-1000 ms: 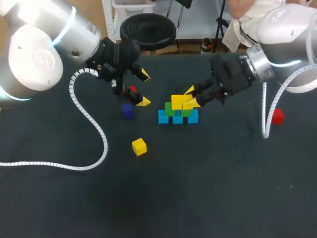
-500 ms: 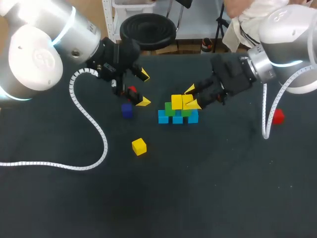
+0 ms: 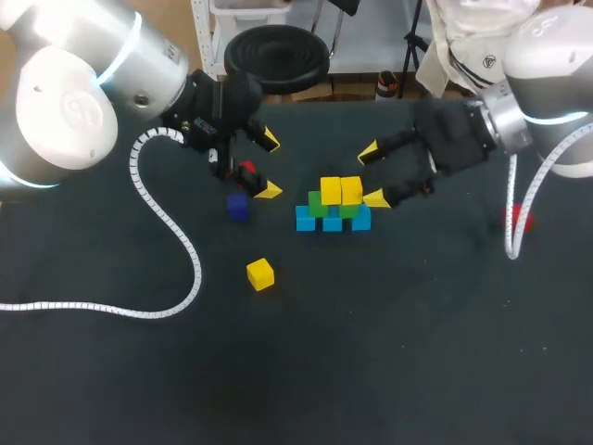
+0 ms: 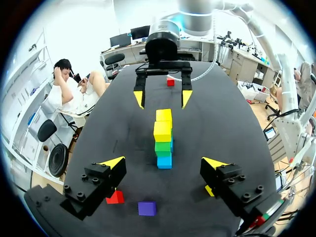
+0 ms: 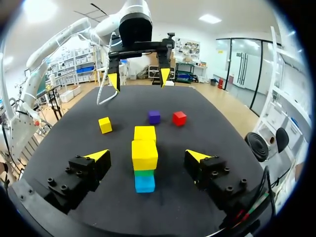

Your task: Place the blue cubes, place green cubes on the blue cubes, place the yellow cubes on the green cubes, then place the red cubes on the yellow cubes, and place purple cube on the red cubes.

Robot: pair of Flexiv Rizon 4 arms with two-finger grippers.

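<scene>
Looks like yellow layer done, red step next. Stack mid-worktop, nearer far edge: yellow cubes (image 3: 331, 190) over green cubes (image 3: 317, 205) over blue cubes (image 3: 306, 220). Right gripper (image 3: 373, 174) beside stack, fingers wide, empty. Left gripper (image 3: 269, 165) wide, by red cube (image 3: 246, 169); needs closing on it, then centring on yellows.

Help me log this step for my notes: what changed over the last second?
On the right arm the jaws opened off the right-hand yellow cube, leaving it on the green cubes, and drew back from the stack toward the arm's own side. The left arm, the red cube and purple cube by it, and the loose yellow cube stayed put.
</scene>
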